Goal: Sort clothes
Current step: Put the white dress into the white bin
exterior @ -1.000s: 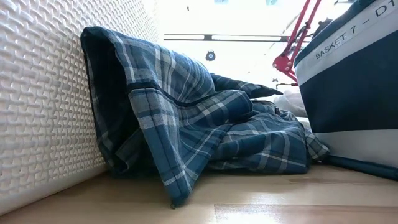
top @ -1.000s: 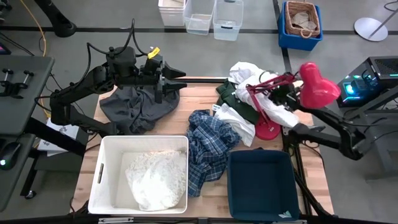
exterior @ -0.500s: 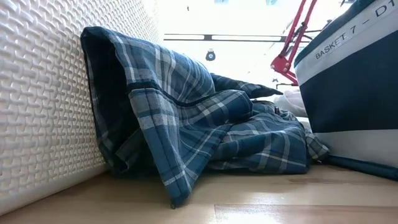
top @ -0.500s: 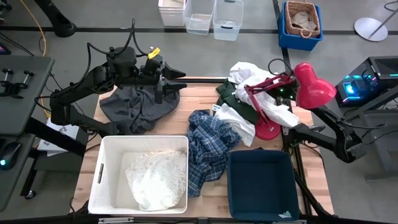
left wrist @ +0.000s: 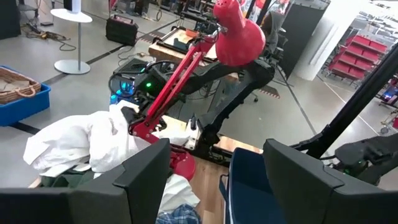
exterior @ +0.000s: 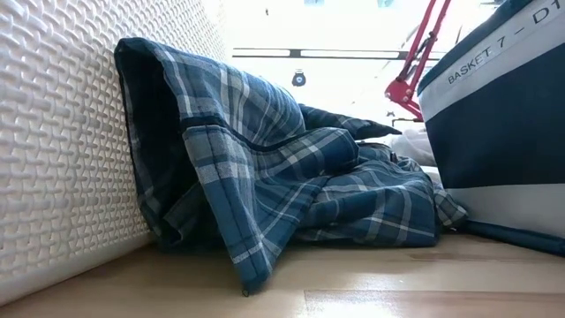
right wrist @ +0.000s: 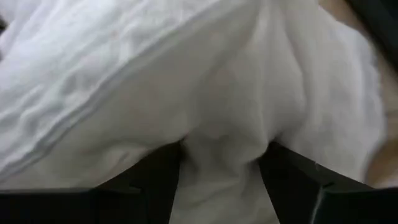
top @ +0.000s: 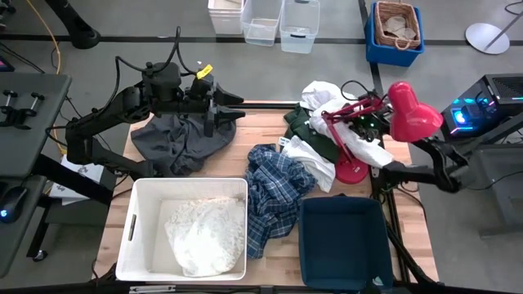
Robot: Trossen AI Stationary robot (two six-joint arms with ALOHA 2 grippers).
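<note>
Wooden table (top: 270, 122) on a grey floor, storage bins beyond its far edge. Left gripper (top: 231, 105), fingers spread and empty, arm reaching level over the dark grey garment (top: 176, 143) beneath it. White bin (top: 135, 237) holds a white garment (top: 208, 233). Plaid shirt (top: 274, 192) lies crumpled, long axis front to back, between the bins. Navy bin (top: 343, 241). Right gripper (right wrist: 221, 165), fingers parted around a fold of white cloth (right wrist: 186, 81); a firm grip cannot be told. Red lamp (top: 413, 110) beside it.

A red lamp (top: 406, 113) stands at the table's (top: 260, 122) far right edge. Nearer, a white bin (top: 147, 232) and navy bin (top: 343, 241) sit apart. Beyond, perhaps three clear tubs (top: 265, 18).
</note>
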